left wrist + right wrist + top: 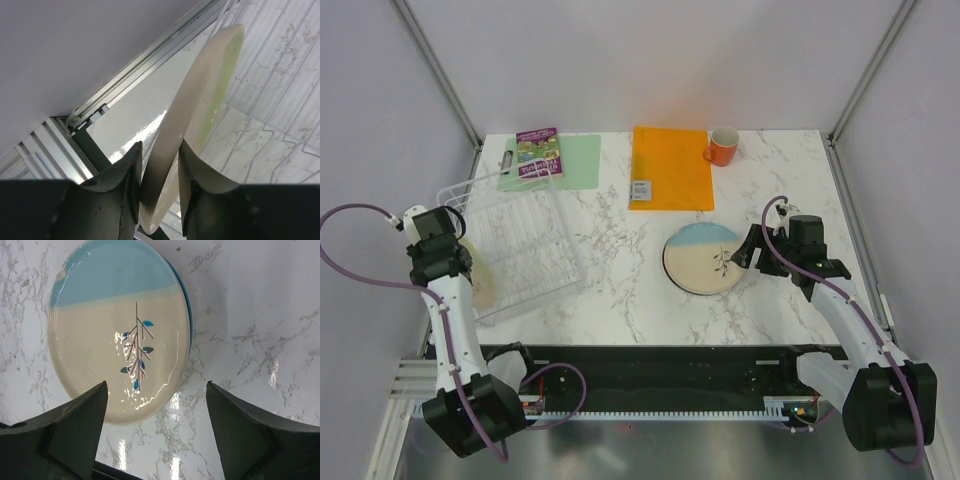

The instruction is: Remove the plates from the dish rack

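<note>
Cream plate (200,115): stiff, glazed, probably slippery and breakable. Left gripper (159,170) clamped on its rim, at near-left of dish rack (525,235). Right gripper (156,392) apart, beside blue-and-beige plate (110,335).

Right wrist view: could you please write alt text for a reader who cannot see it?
A round ceramic plate, light blue at the top and beige below with a thin leafy sprig, lies flat on the white marbled tabletop. The right gripper is open beside it, dark fingers spread wide, holding nothing.
</note>
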Controlling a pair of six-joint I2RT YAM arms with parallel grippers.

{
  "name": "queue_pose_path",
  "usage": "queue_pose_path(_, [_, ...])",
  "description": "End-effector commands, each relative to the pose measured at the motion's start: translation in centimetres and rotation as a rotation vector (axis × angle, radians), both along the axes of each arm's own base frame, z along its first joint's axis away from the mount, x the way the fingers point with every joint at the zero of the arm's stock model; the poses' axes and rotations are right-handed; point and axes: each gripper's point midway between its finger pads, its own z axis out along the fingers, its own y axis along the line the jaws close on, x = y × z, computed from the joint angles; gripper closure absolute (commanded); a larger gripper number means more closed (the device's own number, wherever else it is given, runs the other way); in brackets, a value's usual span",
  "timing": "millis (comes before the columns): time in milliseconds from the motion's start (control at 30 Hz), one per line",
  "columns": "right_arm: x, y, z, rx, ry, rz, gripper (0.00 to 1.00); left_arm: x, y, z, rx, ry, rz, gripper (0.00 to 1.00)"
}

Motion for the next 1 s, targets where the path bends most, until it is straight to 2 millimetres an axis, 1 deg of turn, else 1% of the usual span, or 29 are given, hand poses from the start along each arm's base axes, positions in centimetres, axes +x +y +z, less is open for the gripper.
queue_pose_path(0, [0.3, 0.3, 0.2, 0.001, -0.023, 0.026, 0.14, 2.1, -0.8, 0.3, -0.029, -0.067, -0.075, 0.73])
queue_pose_path(33, [0.3, 0.3, 0.2, 0.000, -0.024, 0.027, 0.14, 2.2, -0.8, 0.2, -0.035, -0.063, -0.082, 0.78])
queue_pose_path(67, [0.2, 0.3, 0.1, -0.001, -0.022, 0.027, 0.14, 2.4, -1.0, 0.2, -0.043, -0.066, -0.094, 0.87])
queue_pose_path(167, [0.2, 0.3, 0.1, 0.001, -0.020, 0.025, 0.14, 2.9, -1.1, -0.1, -0.060, -0.052, -0.113, 0.98])
queue_pose_path(267, [0.2, 0.3, 0.0, -0.001, -0.019, 0.025, 0.14, 3.5, -1.5, -0.2, -0.081, -0.053, -0.143, 0.98])
queue_pose_path(367, [0.2, 0.3, 0.0, 0.000, -0.018, 0.024, 0.14, 4.1, -2.0, 0.3, -0.098, -0.074, -0.177, 0.98])
queue_pose_path(433, [0.2, 0.2, -0.1, -0.003, -0.014, 0.023, 0.14, 4.5, -2.2, 1.2, -0.100, -0.098, -0.197, 0.98])
queue_pose_path(567, [0.2, 0.2, -0.1, -0.005, -0.013, 0.021, 0.14, 5.3, -3.7, 2.7, -0.136, -0.161, -0.273, 0.98])
queue_pose_path(633, [0.3, 0.2, -0.1, -0.005, -0.013, 0.020, 0.14, 5.6, -4.4, 4.0, -0.140, -0.207, -0.310, 0.98])
queue_pose_path(667, [0.3, 0.2, -0.1, -0.005, -0.011, 0.019, 0.14, 6.0, -5.2, 4.6, -0.162, -0.230, -0.352, 0.98])
queue_pose_path(733, [0.3, 0.2, -0.1, -0.006, -0.012, 0.020, 0.14, 6.5, -6.3, 6.7, -0.172, -0.285, -0.417, 0.98])
queue_pose_path(767, [0.3, 0.2, -0.1, -0.008, -0.012, 0.021, 0.14, 6.8, -7.4, 7.6, -0.197, -0.316, -0.469, 0.98])
queue_pose_path(800, [0.3, 0.2, -0.1, -0.008, -0.012, 0.021, 0.14, 7.1, -7.9, 9.2, -0.191, -0.355, -0.505, 0.98])
queue_pose_path(867, [0.3, 0.2, -0.1, -0.008, -0.011, 0.021, 0.14, 7.1, -9.0, 11.3, -0.194, -0.412, -0.556, 0.98])
queue_pose_path(900, [0.3, 0.2, 0.0, -0.007, -0.015, 0.022, 0.14, 7.1, -9.1, 12.5, -0.182, -0.439, -0.563, 0.98])
queue_pose_path(967, [0.3, 0.2, 0.1, -0.007, -0.018, 0.021, 0.14, 6.7, -9.3, 13.6, -0.170, -0.455, -0.566, 0.98])
